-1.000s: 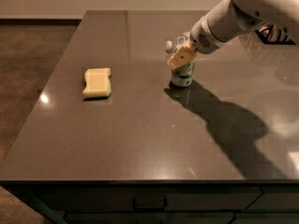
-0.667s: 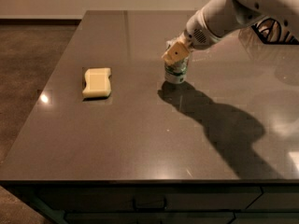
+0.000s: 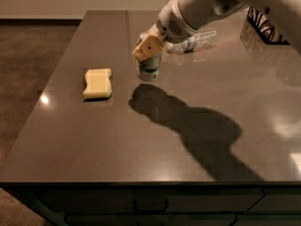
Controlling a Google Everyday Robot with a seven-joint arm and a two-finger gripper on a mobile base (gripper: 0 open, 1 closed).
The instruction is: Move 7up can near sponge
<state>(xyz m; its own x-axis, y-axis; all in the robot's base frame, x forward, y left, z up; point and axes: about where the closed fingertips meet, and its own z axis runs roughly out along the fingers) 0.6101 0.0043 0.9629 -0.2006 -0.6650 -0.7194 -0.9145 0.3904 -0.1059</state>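
The 7up can (image 3: 149, 69) is held upright just above the left half of the table (image 3: 94, 140), toward the far side. Its green and white label faces the camera. Its base hangs clear of the tabletop.

The gripper (image 3: 149, 50) is clamped on the upper part of the can, coming down at it from the right and from above. One cream pad (image 3: 148, 44) lies flat against the can's near side, tilted, with a small dark dot in its middle. The other finger is hidden behind the can.

The sponge (image 3: 98, 83) lies flat to the left of the can — near it, with a strip of bare tabletop between them. It sits a little closer to the camera than the can does.

Behind the can and to its right, a clear water bottle (image 3: 197, 40) lies on its side, partly covered by the arm (image 3: 197, 8). The white arm slopes up to the top right corner.

The arm's dark shadow (image 3: 188, 126) starts just in front of the can and runs toward the near right edge of the table. A black wire rack (image 3: 265, 27) stands at the far right — well apart from the can. Dark drawer fronts (image 3: 150, 205) run below the near edge, and brown floor (image 3: 28, 79) shows on the left.
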